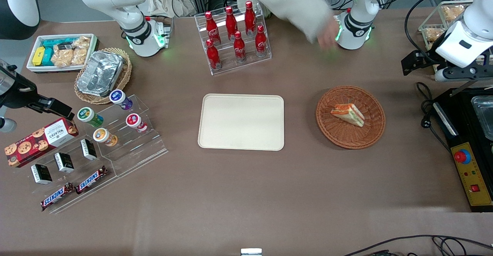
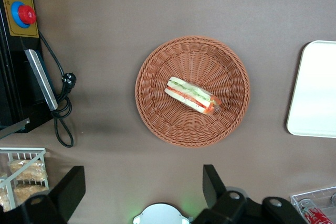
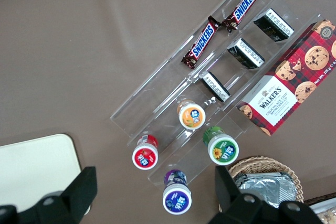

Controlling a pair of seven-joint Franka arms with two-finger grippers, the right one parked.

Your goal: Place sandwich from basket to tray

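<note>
Nearest the front camera we are finding only bare brown table [image 1: 246,209], with the cream tray [image 1: 241,122] lying flat and unloaded just past it. Beside the tray, toward the working arm's end, we are seeing the reddish-brown basket [image 1: 350,116], and the sandwich [image 1: 347,114] is lying on its side in the middle of the weave, filling layers showing. Our gripper [image 2: 142,188] is hanging high over the table, well apart from the basket and farther from the front camera than it; in the wrist view both fingers are standing wide apart with nothing between them. A person's blurred hand [image 1: 327,36] is reaching near the arm's base. We are judging this as the opening step: the reach has not yet closed on the sandwich. We are expecting the next move to call for centring over the wedge, descending, and pinching across its bread faces gently enough not to crush it.
</note>
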